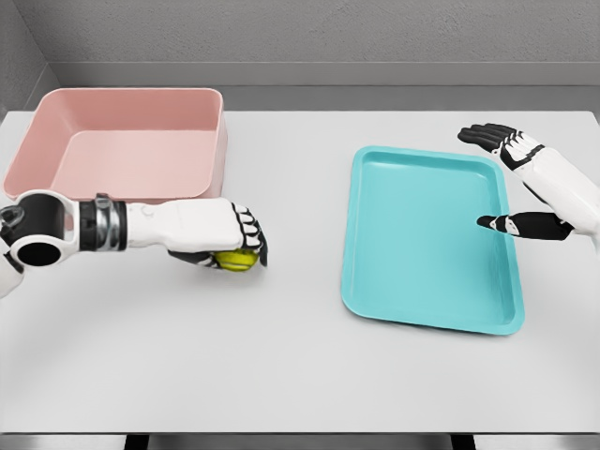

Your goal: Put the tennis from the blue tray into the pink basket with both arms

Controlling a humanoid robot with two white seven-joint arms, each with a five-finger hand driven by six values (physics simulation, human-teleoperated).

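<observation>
White tabletop (300, 366) carries everything; my left hand (230, 239) clutches the ball (236, 261) just in front of the pink basket (131, 141). Right hand (511, 150) hangs slack beyond the tray (431, 239). I judge the grip shallow: ball may slip short of the basket.

white table (281, 375) — grey wall (328, 37) behind

Simulated test space, plain white table (300, 375), bare grey walls (375, 37)

Count of what lies before me on the white table (300, 375).
One tennis ball (236, 260), one pink basket (122, 141), one blue tray (431, 239), and my two hands: left (234, 234), right (511, 183).
</observation>
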